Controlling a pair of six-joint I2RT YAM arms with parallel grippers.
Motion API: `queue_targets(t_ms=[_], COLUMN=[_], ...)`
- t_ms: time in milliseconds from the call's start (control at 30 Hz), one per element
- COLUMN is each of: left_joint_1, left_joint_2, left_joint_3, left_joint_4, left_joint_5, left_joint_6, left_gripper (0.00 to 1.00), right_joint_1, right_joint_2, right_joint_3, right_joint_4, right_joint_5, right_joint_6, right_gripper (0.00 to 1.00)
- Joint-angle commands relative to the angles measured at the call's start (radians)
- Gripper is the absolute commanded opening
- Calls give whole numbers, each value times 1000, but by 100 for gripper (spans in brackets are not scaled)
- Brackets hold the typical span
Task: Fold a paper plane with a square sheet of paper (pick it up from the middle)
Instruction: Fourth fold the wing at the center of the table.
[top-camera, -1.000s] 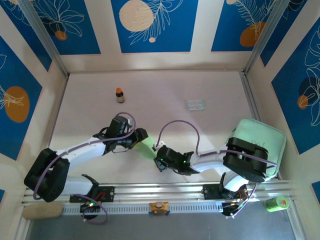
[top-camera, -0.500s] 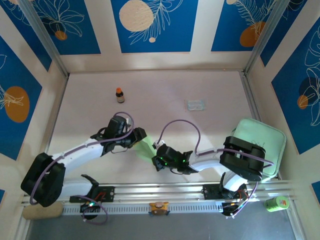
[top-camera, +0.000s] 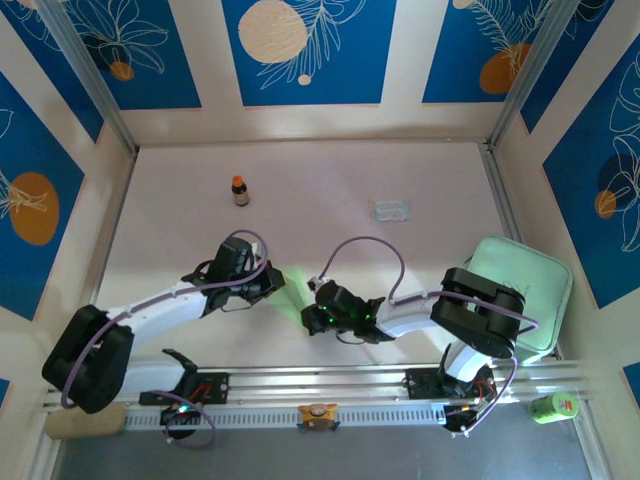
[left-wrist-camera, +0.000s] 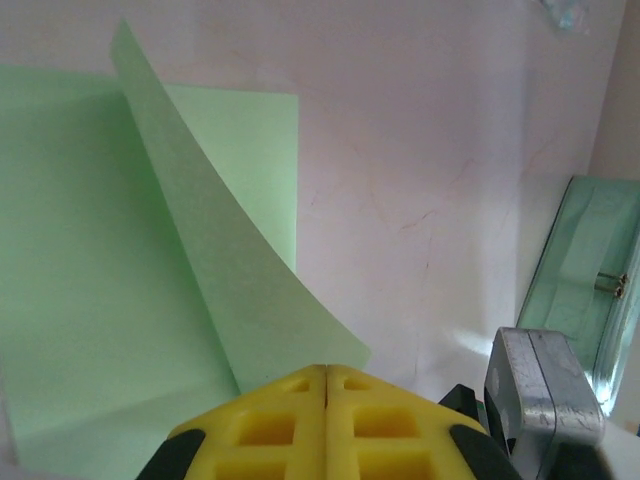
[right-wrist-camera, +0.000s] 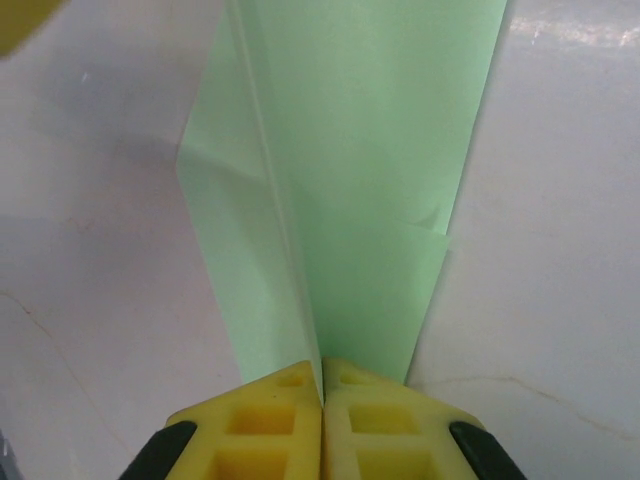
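Change: left fingers (left-wrist-camera: 262, 428) now clamp shut, pinching raised flap of square sheet of paper (left-wrist-camera: 90, 280). Right fingers (right-wrist-camera: 272, 418) clenched on opposite creased edge. Sheet on bench (top-camera: 400, 170) between arms; fold likely can proceed.

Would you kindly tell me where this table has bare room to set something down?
Bare table lies between the brown bottle and the clear plastic packet, and farther back behind both. The near middle is crowded: the left gripper and right gripper pinch the green paper there; the mint green tray takes the right.
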Motion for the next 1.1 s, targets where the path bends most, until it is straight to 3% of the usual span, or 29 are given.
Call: queue_targets(t_ms=[0, 633, 1067], left_joint_1=[4, 0, -1], left_joint_2=[47, 178, 185], left_joint_3=[-11, 14, 16], left_joint_4=[93, 150, 150], left_joint_5=[66, 89, 86], left_joint_6=[0, 19, 22], left_gripper=[3, 3, 3], right_joint_1=[-4, -33, -52], right_joint_2=[30, -7, 24], right_joint_3=[-13, -4, 5], right_joint_4=[-17, -18, 3], right_joint_5=[-39, -77, -135], right_joint_6=[37, 48, 68], right_gripper=[8, 18, 11])
